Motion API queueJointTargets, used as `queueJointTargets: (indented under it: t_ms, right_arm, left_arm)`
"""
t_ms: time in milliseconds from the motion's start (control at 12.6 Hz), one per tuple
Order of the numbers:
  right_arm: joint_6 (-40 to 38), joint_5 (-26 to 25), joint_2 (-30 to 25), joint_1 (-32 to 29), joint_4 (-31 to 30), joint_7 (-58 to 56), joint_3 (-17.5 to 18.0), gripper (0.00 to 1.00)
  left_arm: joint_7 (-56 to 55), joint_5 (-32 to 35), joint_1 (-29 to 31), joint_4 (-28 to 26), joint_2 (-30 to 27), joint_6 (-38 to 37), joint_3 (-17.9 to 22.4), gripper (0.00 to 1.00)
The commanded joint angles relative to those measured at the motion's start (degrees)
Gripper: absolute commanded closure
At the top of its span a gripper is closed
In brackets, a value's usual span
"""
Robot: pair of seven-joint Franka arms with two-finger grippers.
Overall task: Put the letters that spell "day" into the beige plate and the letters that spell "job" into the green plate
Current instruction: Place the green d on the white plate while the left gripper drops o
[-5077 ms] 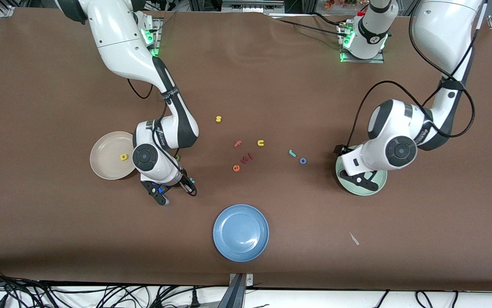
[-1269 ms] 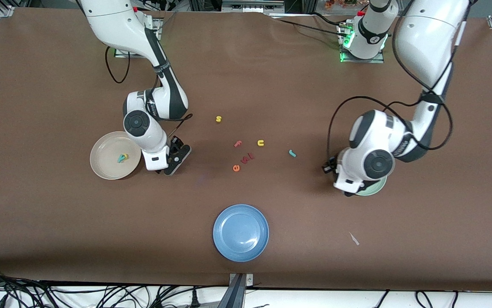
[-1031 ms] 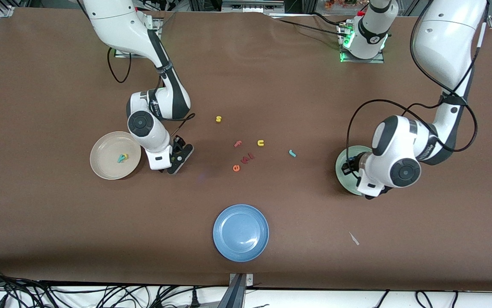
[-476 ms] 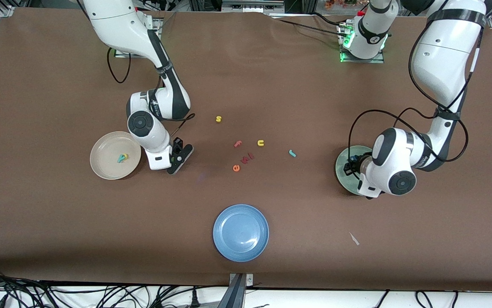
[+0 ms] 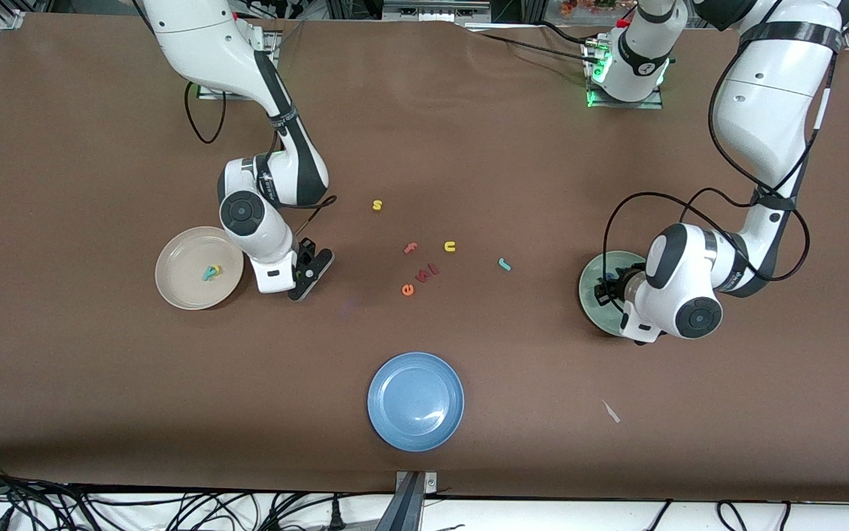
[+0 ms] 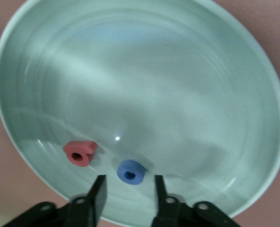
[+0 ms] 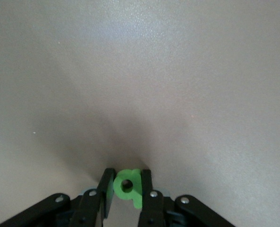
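Note:
The beige plate holds the yellow "d" and the teal "y". Beside it, toward the table's middle, my right gripper is down at the table, shut on the green "a". At the left arm's end, my left gripper hangs open low over the green plate. The blue "o" lies free in that plate just off its fingertips, with the pink-red "b" beside it. The teal "j" lies on the table between the plates.
A blue plate sits nearer the front camera, mid-table. Loose letters lie in the middle: yellow "s", pink "f", yellow "u", orange "e", small red pieces. A white scrap lies toward the front.
My left gripper has opened and the blue "o" now lies loose in the green plate. My right gripper has closed its fingers onto the green "a" after shifting place.

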Motion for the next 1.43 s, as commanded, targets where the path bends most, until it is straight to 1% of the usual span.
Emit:
queueJointTargets:
  t_ms: [0, 159, 238, 397, 476, 555, 635, 714, 793, 873, 952, 1031, 1111, 1349]
  right_arm:
    - [-0.04, -0.12, -0.96, -0.27, -0.19, 0.91, 0.55, 0.84]
    - [-5.11, 0.23, -1.05, -0.7, 2.69, 1.7, -0.06, 0.85]
    - [-8.88, 0.23, -1.14, -1.05, 4.97, 3.71, -1.11, 0.85]
    - [-15.65, 0.75, -1.14, -1.14, 8.41, 7.92, -4.71, 0.85]
    - [-18.47, 1.98, -1.14, -1.32, 9.3, 9.43, -7.25, 0.85]
    - [-21.55, 2.77, -1.14, -1.41, 9.57, 10.57, -9.8, 0.81]
    - [-23.58, 2.78, -1.14, -1.41, 9.48, 11.02, -11.56, 0.81]
    - [-24.99, 2.78, -1.05, -1.41, 9.39, 12.41, -13.32, 0.81]
    - [-25.61, 2.78, -0.96, -1.5, 9.04, 14.17, -15.08, 0.81]
    - [-25.97, 2.78, -0.7, -1.76, 8.69, 14.62, -16.05, 0.81]
    - [-26.84, 2.69, -0.7, -2.8, 8.69, 14.71, -16.41, 0.76]
    - [-27.81, 2.78, -0.61, -4.47, 8.69, 14.97, -16.33, 0.32]
    - [-28.25, 2.87, -0.52, -5.27, 8.78, 17.76, -16.24, 0.0]
    - [-28.34, 3.04, -0.7, -4.75, 9.57, 24.45, -16.15, 0.0]
  left_arm:
    - [0.67, 0.03, 0.35, 0.48, -2.1, -1.0, -0.3, 0.0]
    - [0.15, 0.03, -0.35, 0.83, -4.38, -2.15, -0.39, 0.0]
    - [0.05, 0.03, -0.61, 0.92, -5.61, -2.15, -1.61, 0.0]
    - [-0.21, -0.06, -0.62, 1.01, -7.37, -2.06, -4.24, 0.0]
    - [-0.56, -0.41, -0.53, 1.01, -7.64, -2.06, -5.74, 0.0]
    - [-2.22, -2.24, -0.53, 0.92, -7.65, -1.8, -6.62, 0.0]
    - [-4.06, -2.52, -0.7, 0.92, -7.65, -1.8, -7.33, 0.0]
    - [-7.38, -2.52, -0.7, 0.74, -7.65, -1.45, -9.16, 0.0]
    - [-10.64, -2.43, -0.88, 0.48, -7.65, -0.84, -10.05, 0.0]
    - [-12.24, -2.52, -1.14, -0.13, -7.65, 0.65, -11.28, 0.0]
    - [-15.04, -2.43, -2.01, -0.83, -7.56, 2.4, -11.55, 0.0]
    - [-18.37, -1.74, -3.67, -1.36, -7.56, 4.77, -11.46, 0.0]
    - [-21.01, -1.56, -4.82, -2.24, -7.38, 6.97, -11.38, 0.01]
    - [-26.04, -0.86, -6.59, -6.53, -7.56, 15.05, -11.38, 0.04]
